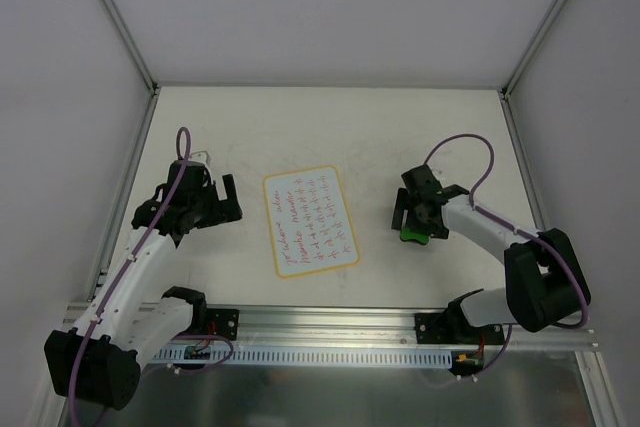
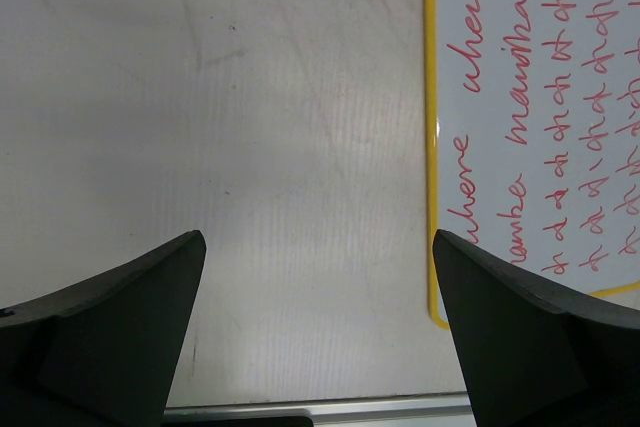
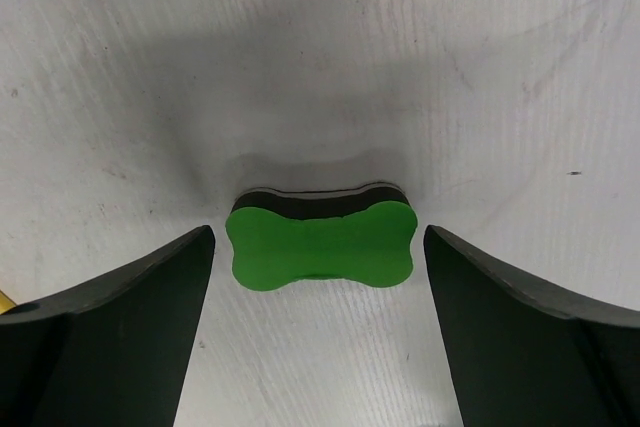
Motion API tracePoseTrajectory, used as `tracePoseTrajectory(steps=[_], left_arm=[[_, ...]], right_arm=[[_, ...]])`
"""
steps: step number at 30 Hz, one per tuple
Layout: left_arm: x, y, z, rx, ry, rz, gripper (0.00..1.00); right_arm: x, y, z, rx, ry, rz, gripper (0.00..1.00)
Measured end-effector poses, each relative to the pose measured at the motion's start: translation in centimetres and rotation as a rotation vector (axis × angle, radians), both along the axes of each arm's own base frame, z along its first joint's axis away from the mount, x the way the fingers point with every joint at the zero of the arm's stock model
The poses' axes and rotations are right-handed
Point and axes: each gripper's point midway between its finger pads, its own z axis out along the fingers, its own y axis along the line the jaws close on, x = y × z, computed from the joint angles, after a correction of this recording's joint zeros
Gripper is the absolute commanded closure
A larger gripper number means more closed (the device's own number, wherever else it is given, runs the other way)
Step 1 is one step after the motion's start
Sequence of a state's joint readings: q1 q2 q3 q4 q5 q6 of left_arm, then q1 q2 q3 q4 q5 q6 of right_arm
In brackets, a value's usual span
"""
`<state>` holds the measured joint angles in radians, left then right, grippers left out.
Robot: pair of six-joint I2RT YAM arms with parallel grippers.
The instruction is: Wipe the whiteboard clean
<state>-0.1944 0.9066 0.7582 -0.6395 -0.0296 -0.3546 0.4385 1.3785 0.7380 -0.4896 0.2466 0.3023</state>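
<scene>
You can read red handwriting on the whiteboard [image 2: 530, 147]. In the line running along its yellow-rimmed long edge stand "where" and "when". The next line in holds what looks like "manisha" beside a word cut off by the frame. The remaining rows are small repeated marks, too loose to read as letters. From above, all of it is too small to read.

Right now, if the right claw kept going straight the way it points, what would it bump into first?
Most likely the small green bone-shaped eraser: it lies on the scuffed white tabletop, centred between the open fingers of the right gripper and touching neither. Depth is hard to judge.
</scene>
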Motion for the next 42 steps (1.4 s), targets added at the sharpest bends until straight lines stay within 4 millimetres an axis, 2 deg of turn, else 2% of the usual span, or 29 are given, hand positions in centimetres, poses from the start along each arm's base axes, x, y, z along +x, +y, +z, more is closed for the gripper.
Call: tracePoseTrajectory(steps=[6, 13, 17, 24, 31, 40, 42], left_arm=[[0.0, 0.0, 0.0, 0.001, 0.000, 0.000, 0.01], [0.0, 0.0, 0.0, 0.001, 0.000, 0.000, 0.01], [0.0, 0.0, 0.0, 0.001, 0.000, 0.000, 0.01], [0.0, 0.0, 0.0, 0.000, 0.001, 0.000, 0.01], [0.0, -0.1, -0.4, 0.001, 0.019, -0.003, 0.01], [0.0, -0.1, -0.6, 0.001, 0.027, -0.004, 0.01], [0.0, -0.1, -0.6, 0.001, 0.027, -0.004, 0.01]], right_arm=[[0.1, 0.1, -0.1, 0.002, -0.002, -0.005, 0.19], [-0.1, 0.0, -0.6, -0.002, 0.012, -0.011, 0.20], [-0.4, -0.1, -1.1, -0.007, 0.027, -0.015, 0.28], [-0.3, -0.1, -0.6, 0.001, 0.009, -0.019, 0.44], [0.0, 0.4, 0.3, 0.021, -0.028, -0.005, 0.43], [-1.1, 1.7, -1.1, -0.002, 0.037, 0.082, 0.36], [-1.0, 2.0, -1.0, -0.003, 0.038, 0.094, 0.29]])
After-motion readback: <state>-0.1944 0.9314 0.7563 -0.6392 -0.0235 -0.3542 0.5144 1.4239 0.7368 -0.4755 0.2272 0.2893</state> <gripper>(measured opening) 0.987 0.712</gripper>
